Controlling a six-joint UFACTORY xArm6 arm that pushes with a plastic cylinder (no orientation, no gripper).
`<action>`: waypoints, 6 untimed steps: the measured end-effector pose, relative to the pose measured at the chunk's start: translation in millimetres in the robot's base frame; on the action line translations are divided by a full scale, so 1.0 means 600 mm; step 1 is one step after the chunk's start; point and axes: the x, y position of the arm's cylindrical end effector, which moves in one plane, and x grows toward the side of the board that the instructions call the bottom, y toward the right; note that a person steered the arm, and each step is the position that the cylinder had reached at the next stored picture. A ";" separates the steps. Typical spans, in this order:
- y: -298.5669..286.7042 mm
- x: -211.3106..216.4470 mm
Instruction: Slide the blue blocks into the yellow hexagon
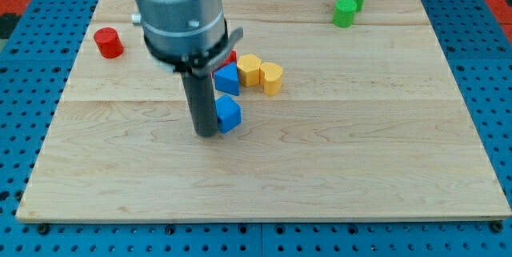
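While my tip (pixel 206 133) touches the blue cube's (pixel 229 114) left side, no hand shows. Blue triangular block (pixel 226 78) sits above, touching the yellow hexagon (pixel 250 70); a red block (pixel 231 56), possibly, hides behind the rod on the worktop (pixel 360 145).

No legible text (none anywhere)

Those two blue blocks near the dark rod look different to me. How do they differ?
The blue triangular block sits nearer the view's top, right beside the yellow hexagon; the blue cube-like block lies lower, apart from the yellow pieces. The triangular one shows a pointed top, the lower one flat square faces. My tip is right against the lower block's left side, while the triangular one sits farther back, to the right of the rod. Both are the same blue and similar in size.
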 end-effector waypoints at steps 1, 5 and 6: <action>0.063 -0.013; 0.154 -0.046; 0.088 -0.038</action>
